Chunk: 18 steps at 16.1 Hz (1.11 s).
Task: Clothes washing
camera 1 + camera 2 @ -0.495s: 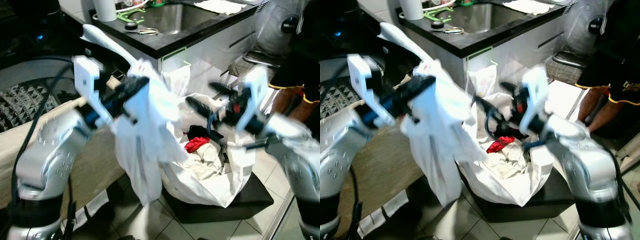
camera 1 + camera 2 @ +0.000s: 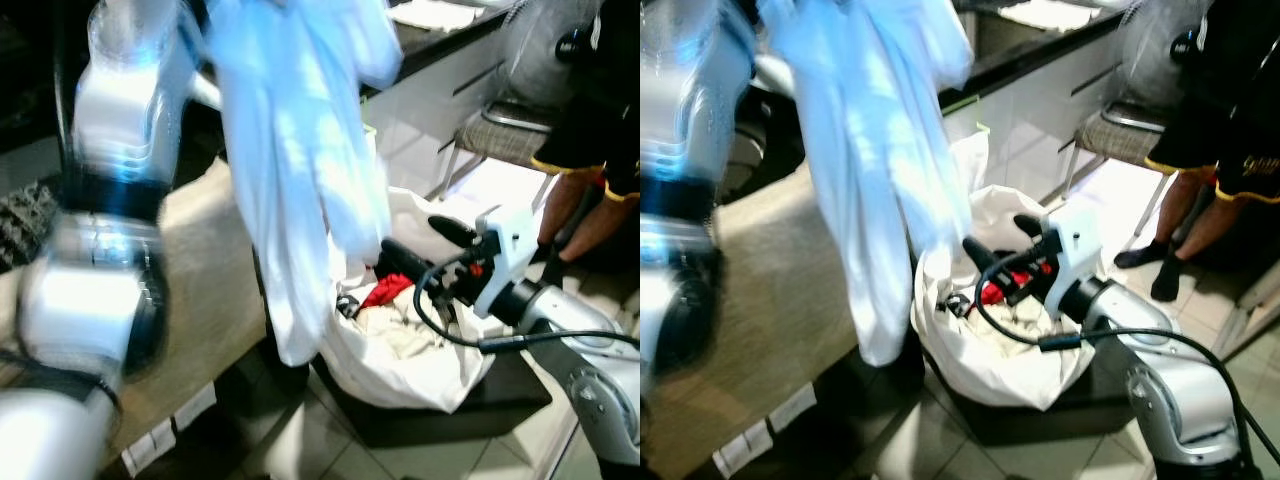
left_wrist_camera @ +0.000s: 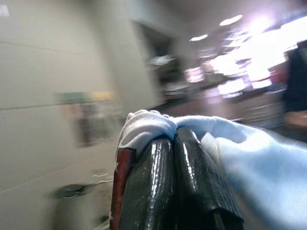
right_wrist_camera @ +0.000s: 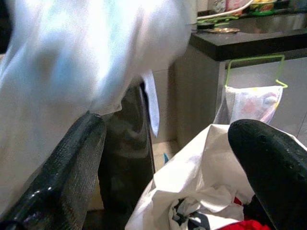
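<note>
Your left hand [image 3: 168,191] is pinched tight on the top of the white shirt [image 2: 290,180], which hangs long and straight down beside the laundry bag [image 2: 420,350], while your right hand [image 2: 425,250], fingers apart, waits over the bag.

no legible text, labels or numbers
</note>
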{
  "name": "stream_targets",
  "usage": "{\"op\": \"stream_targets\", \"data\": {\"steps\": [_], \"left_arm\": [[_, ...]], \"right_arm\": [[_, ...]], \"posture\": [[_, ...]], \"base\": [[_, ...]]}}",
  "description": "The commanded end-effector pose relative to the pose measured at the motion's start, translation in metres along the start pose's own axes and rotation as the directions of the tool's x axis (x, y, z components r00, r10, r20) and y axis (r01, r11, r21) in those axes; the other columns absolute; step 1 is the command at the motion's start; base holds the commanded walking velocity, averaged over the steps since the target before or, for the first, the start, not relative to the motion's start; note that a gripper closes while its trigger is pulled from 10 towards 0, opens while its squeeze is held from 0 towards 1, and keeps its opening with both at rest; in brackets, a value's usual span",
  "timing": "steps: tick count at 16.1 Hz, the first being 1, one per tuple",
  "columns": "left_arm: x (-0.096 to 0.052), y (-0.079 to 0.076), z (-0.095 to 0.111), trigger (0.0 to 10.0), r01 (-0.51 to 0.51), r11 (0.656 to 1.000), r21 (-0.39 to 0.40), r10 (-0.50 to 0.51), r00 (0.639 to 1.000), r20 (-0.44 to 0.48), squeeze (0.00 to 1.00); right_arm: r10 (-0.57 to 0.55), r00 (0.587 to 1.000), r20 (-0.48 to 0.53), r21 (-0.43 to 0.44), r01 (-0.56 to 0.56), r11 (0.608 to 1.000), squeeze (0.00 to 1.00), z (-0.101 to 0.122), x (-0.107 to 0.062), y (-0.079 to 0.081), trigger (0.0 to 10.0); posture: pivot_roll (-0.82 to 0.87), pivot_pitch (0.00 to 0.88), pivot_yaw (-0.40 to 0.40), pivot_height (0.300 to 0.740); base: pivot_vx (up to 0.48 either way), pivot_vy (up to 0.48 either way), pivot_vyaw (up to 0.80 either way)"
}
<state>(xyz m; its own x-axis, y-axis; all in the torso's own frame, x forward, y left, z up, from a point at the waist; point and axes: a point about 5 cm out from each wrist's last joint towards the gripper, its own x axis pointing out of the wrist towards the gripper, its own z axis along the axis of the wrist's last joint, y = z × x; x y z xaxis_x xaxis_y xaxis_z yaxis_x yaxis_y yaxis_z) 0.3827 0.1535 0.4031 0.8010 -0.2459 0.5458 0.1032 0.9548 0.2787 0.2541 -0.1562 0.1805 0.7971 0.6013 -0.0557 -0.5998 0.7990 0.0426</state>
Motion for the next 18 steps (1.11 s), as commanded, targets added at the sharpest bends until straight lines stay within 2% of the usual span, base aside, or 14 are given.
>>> {"op": "stream_targets", "data": {"steps": [1, 2, 3, 6, 7, 8, 9, 10, 12, 13, 14, 15, 16, 18], "left_arm": [[0.004, 0.027, -0.004, 0.0, -0.174, 0.970, 0.171, 0.181, 0.983, -0.027, 0.00], [0.005, 0.034, -0.007, 0.0, -0.207, 0.942, 0.265, 0.226, 0.973, -0.043, 0.00], [0.001, 0.051, -0.014, 0.0, -0.276, 0.879, 0.390, 0.324, 0.944, -0.064, 0.00], [-0.023, 0.099, -0.028, 0.0, -0.495, 0.640, 0.588, 0.613, 0.790, -0.002, 0.00], [-0.025, 0.103, -0.029, 0.0, -0.494, 0.606, 0.623, 0.625, 0.781, 0.011, 0.00], [-0.030, 0.110, -0.031, 0.0, -0.450, 0.515, 0.729, 0.618, 0.785, 0.048, 0.00], [-0.031, 0.111, -0.032, 0.0, -0.438, 0.491, 0.753, 0.615, 0.786, 0.055, 0.00], [-0.034, 0.115, -0.032, 0.0, -0.379, 0.391, 0.839, 0.590, 0.803, 0.088, 0.00], [-0.035, 0.114, -0.035, 0.0, -0.243, 0.239, 0.940, 0.489, 0.867, 0.100, 0.00], [-0.035, 0.112, -0.038, 0.0, -0.208, 0.214, 0.954, 0.461, 0.883, 0.089, 0.00], [-0.035, 0.108, -0.041, 0.0, -0.180, 0.204, 0.962, 0.439, 0.895, 0.075, 0.00], [-0.035, 0.096, -0.056, 0.0, -0.060, 0.240, 0.969, 0.375, 0.926, -0.035, 0.00], [-0.037, 0.087, -0.072, 0.0, 0.057, 0.320, 0.946, 0.332, 0.928, -0.169, 0.00], [-0.047, 0.064, -0.107, 7.8, 0.237, 0.629, 0.740, 0.226, 0.855, -0.466, 0.00]], "right_arm": [[-0.026, 0.999, 0.031, -0.024, 0.027, 0.999, 0.00, 0.006, 0.000, 0.001, 10.0], [-0.040, 0.999, 0.036, -0.023, 0.041, 0.999, 0.00, 0.006, 0.000, 0.000, 10.0], [-0.083, 0.995, 0.047, -0.023, 0.084, 0.996, 0.00, 0.007, -0.001, -0.003, 10.0], [-0.173, 0.983, 0.058, -0.004, 0.174, 0.985, 0.00, 0.006, -0.001, -0.010, 10.0], [-0.174, 0.983, 0.058, -0.003, 0.175, 0.985, 0.00, 0.005, -0.001, -0.010, 10.0], [-0.169, 0.984, 0.055, -0.007, 0.170, 0.985, 0.00, 0.005, 0.000, -0.008, 10.0], [-0.167, 0.984, 0.053, -0.008, 0.168, 0.986, 0.00, 0.005, 0.000, -0.008, 10.0], [-0.156, 0.987, 0.043, -0.020, 0.157, 0.987, 0.00, 0.003, 0.001, -0.006, 10.0], [-0.124, 0.992, 0.028, -0.029, 0.124, 0.992, 0.00, 0.000, 0.003, 0.001, 10.0], [-0.114, 0.993, 0.025, -0.031, 0.115, 0.993, 0.00, 0.000, 0.003, 0.002, 10.0], [-0.110, 0.994, 0.023, -0.032, 0.111, 0.993, 0.00, -0.001, 0.003, 0.003, 10.0], [-0.092, 0.996, 0.017, -0.035, 0.093, 0.995, 0.00, -0.002, 0.004, 0.005, 10.0], [-0.077, 0.997, 0.012, -0.036, 0.077, 0.996, 0.00, -0.002, 0.005, 0.006, 10.0], [0.002, 1.000, -0.026, -0.052, -0.003, 0.999, 0.00, -0.005, 0.005, 0.014, 10.0]], "posture": [[-0.08, 0.000, 0.104, 0.740], [-0.08, 0.000, 0.112, 0.740], [-0.08, 0.000, 0.115, 0.740], [-0.09, 0.000, 0.116, 0.740], [-0.09, 0.000, 0.115, 0.740], [-0.09, 0.000, 0.114, 0.740], [-0.09, 0.000, 0.114, 0.740], [-0.09, 0.000, 0.115, 0.740], [-0.08, 0.000, 0.109, 0.740], [-0.08, 0.000, 0.106, 0.740], [-0.08, 0.000, 0.105, 0.740], [-0.08, 0.000, 0.105, 0.740], [-0.08, 0.000, 0.103, 0.740], [-0.08, 0.000, 0.105, 0.740]], "base": [[0.000, 0.000, 0.00], [0.000, 0.000, 0.00], [0.000, 0.000, 0.00], [0.000, 0.000, 0.00], [0.000, 0.000, 0.00], [0.000, 0.000, 0.00], [0.000, 0.000, 0.00], [0.000, 0.000, 0.00], [0.000, 0.000, 0.00], [0.000, 0.000, 0.00], [0.000, 0.000, 0.00], [0.000, 0.000, 0.00], [0.000, 0.000, 0.00], [0.000, 0.000, 0.00]]}}
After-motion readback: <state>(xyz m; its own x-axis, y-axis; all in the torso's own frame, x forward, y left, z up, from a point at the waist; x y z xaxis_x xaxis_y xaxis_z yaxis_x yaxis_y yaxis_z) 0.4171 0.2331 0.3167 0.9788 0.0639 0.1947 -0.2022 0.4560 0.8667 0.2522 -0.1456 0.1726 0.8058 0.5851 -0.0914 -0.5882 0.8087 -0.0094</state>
